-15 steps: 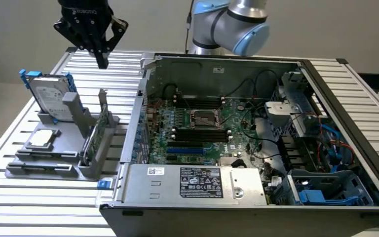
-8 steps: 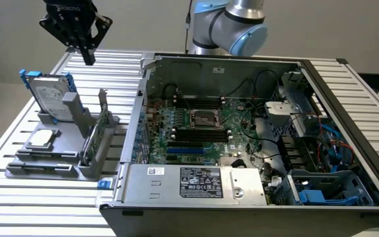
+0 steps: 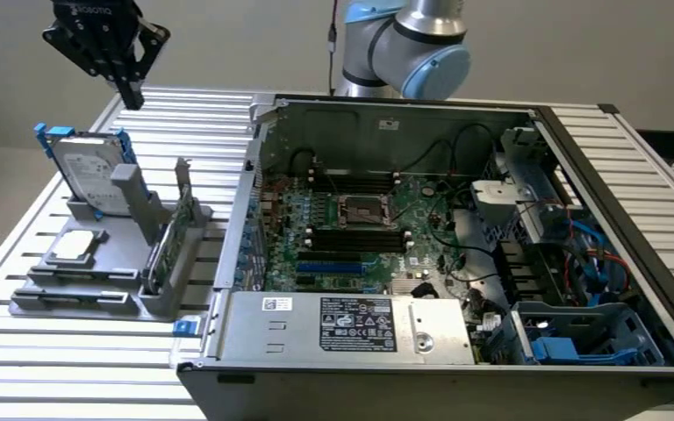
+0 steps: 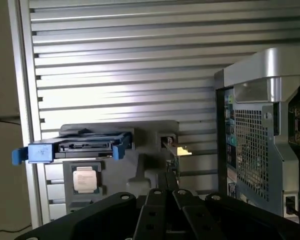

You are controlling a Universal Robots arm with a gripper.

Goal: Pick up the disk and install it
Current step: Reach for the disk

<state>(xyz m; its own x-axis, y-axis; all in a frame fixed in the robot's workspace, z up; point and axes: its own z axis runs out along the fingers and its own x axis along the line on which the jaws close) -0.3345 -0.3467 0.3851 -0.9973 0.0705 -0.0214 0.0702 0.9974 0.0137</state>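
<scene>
The disk (image 3: 84, 172) stands upright in the grey holder (image 3: 103, 285) at the exterior view's left, silver with a white label and blue rails. High above and slightly behind it hangs my black gripper (image 3: 131, 93), its fingers pressed together on nothing. The wrist view looks down past the shut gripper (image 4: 165, 191) onto the disk (image 4: 79, 148), seen edge-on between its blue rail ends, well clear of the fingertips. The open computer case (image 3: 571, 149) lies on the table beside the holder, with a blue-railed bay (image 3: 571, 342) at its near right corner.
A small square silver chip (image 3: 74, 246) (image 4: 86, 179) lies flat on the holder in front of the disk. A thin grey card (image 3: 164, 241) stands upright near the case wall (image 3: 239, 237). The slatted metal table (image 3: 68, 368) stretches around both.
</scene>
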